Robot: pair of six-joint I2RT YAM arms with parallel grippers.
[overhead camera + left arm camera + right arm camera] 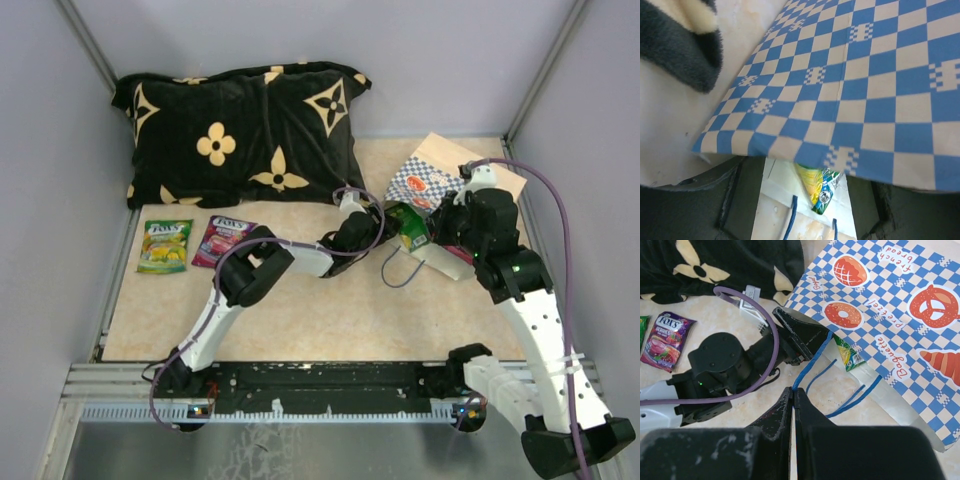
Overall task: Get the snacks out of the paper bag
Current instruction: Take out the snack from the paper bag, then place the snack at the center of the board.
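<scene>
You have a paper bag (890, 305) checked in blue and white, scattered with orange-red pastry motifs. Its cord handles (813, 358) are plain blue. One packet (165, 246) is green and yellow, another packet (222, 240) magenta. Your tabletop (330, 310) is mottled beige. The cushion (240, 120) is black with tan flowers.

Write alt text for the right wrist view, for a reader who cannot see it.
The right gripper is shut on a thin blue cord handle of a blue-and-white checkered paper bag lying on the beige table. The left gripper sits at the bag's mouth, where a green glossy snack packet pokes out.
</scene>
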